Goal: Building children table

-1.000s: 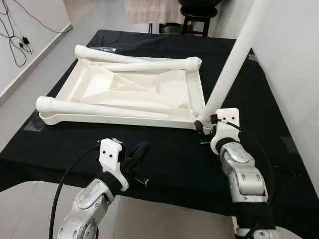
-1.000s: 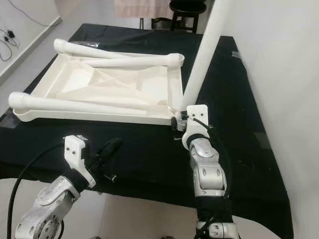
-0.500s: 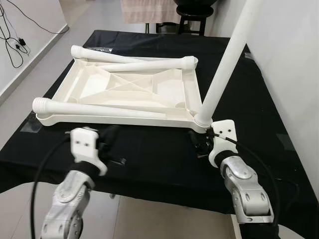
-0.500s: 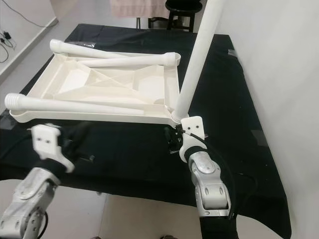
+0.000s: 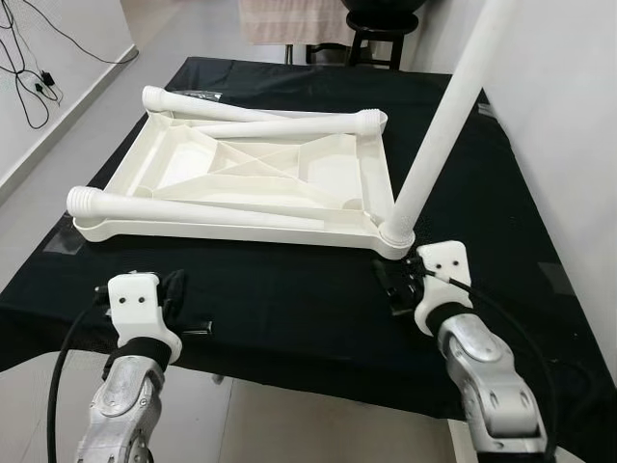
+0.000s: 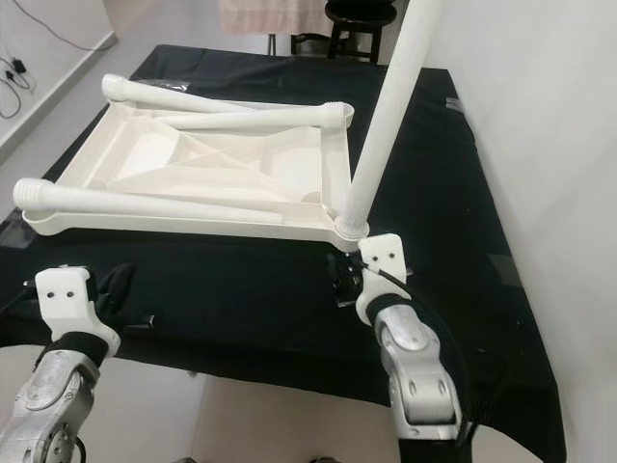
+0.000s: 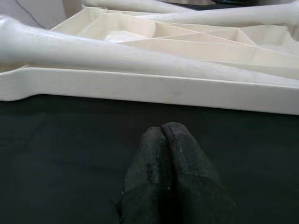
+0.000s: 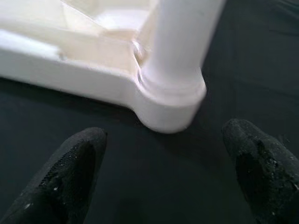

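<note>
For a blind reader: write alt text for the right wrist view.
A white table leg stands in the corner socket of the upturned white tabletop on a black cloth. The right gripper is open, its black fingers apart, short of the corner.

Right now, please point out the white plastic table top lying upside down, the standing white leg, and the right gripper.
White plastic table top (image 5: 222, 231), left eye view, near rim.
Standing white leg (image 5: 439, 140), left eye view, mid shaft.
Right gripper (image 8: 163, 163), right wrist view, between fingertips.

Bare black table (image 5: 289, 299) lies open before both grippers; at 12 o'clock the white tabletop (image 5: 241, 227) bars passage; its upright leg (image 5: 439, 135) stands at 1 o'clock.
</note>
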You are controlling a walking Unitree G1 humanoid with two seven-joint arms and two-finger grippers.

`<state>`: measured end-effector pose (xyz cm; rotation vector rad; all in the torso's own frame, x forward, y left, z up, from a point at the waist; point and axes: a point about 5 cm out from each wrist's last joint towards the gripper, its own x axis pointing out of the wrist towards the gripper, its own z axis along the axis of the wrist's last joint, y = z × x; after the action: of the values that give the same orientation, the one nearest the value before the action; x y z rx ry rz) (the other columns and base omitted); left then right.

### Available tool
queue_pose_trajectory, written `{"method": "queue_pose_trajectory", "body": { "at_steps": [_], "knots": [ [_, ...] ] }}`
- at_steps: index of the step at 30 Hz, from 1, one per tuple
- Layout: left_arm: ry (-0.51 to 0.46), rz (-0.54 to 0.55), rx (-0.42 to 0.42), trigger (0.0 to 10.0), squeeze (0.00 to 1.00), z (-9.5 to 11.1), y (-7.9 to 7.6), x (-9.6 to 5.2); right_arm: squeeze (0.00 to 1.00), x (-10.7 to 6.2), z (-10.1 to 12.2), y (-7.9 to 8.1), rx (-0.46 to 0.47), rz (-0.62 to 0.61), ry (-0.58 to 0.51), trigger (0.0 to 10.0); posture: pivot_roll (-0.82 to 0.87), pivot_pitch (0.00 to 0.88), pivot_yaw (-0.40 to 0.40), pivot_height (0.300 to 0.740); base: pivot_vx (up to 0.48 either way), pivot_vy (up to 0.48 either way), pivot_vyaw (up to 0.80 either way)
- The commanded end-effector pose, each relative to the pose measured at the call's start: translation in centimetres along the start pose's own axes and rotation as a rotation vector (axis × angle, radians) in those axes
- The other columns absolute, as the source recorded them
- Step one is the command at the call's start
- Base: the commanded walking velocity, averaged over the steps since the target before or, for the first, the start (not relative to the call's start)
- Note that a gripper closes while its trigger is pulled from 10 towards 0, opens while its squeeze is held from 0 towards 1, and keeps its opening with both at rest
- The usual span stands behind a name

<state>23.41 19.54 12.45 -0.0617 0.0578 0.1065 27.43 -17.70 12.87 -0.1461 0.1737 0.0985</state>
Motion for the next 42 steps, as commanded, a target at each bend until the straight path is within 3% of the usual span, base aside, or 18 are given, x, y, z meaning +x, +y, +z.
{"method": "queue_pose_trajectory", "body": {
  "at_steps": [1, 10, 33, 42],
  "knots": [
    [0.047, 0.019, 0.011, 10.0, 0.0, -1.0, 0.2, -0.5, 0.0, -0.4, -0.2, -0.4, 0.022, -0.024, 0.0, 10.0, 0.0, 0.097, -0.016, 0.74, 0.0, 0.0, 0.0],
    [0.115, -0.041, 0.067, 10.0, 0.0, -2.2, -0.7, 0.1, 0.0, -0.4, -0.3, -0.6, 0.047, -0.042, -0.003, 10.0, -0.02, 0.093, 0.0, 0.74, 0.0, 0.213, 0.0],
    [0.108, -0.066, 0.087, 10.0, 0.0, -1.9, -1.3, 0.8, 0.0, 0.3, -0.2, -0.7, 0.028, -0.043, -0.001, 10.0, -0.02, 0.088, -0.007, 0.74, 0.0, 0.48, 0.0],
    [0.09, -0.073, 0.096, 10.0, 0.0, -1.7, -1.5, 1.0, 0.0, 1.5, 0.9, 0.4, -0.016, -0.006, -0.05, 10.0, -0.01, 0.091, -0.008, 0.74, 0.0, 0.48, 0.0]
  ]
}}
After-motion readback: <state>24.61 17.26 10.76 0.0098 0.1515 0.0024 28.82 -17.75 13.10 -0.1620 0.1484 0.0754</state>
